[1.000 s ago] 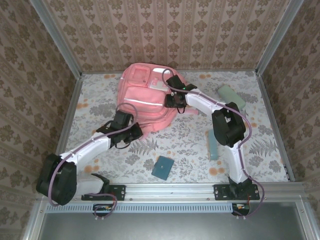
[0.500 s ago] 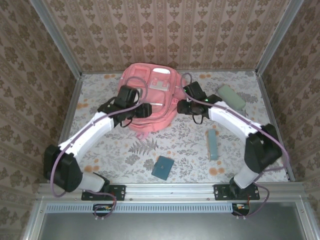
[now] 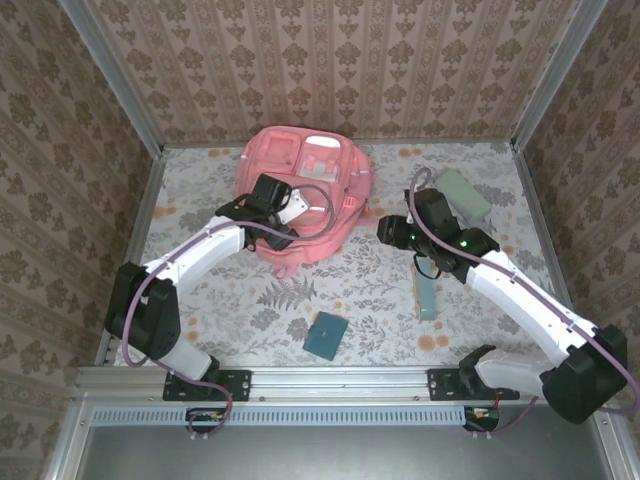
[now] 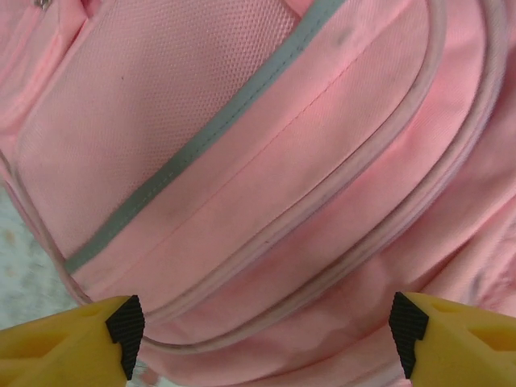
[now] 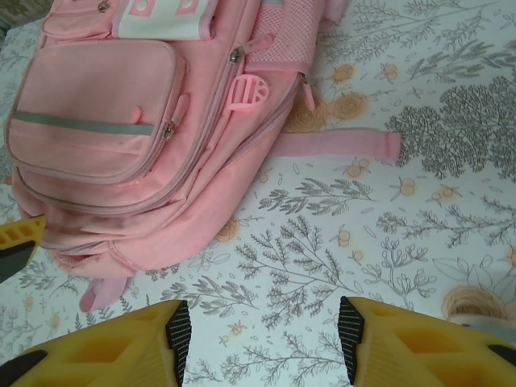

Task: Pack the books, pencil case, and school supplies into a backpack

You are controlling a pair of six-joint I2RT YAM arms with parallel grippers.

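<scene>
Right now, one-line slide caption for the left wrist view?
Open left gripper close over the pink backpack, its grey stripe running diagonally across the front.

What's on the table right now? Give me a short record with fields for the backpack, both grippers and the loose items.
backpack: pink backpack, lying flat at the far middle of the table
left gripper: open, above the backpack's front, holding nothing
right gripper: open, over bare table right of the backpack, holding nothing
pencil case: mint pencil case, far right
supplies: pale-teal bar box right of centre; dark-teal pad near the front edge
</scene>
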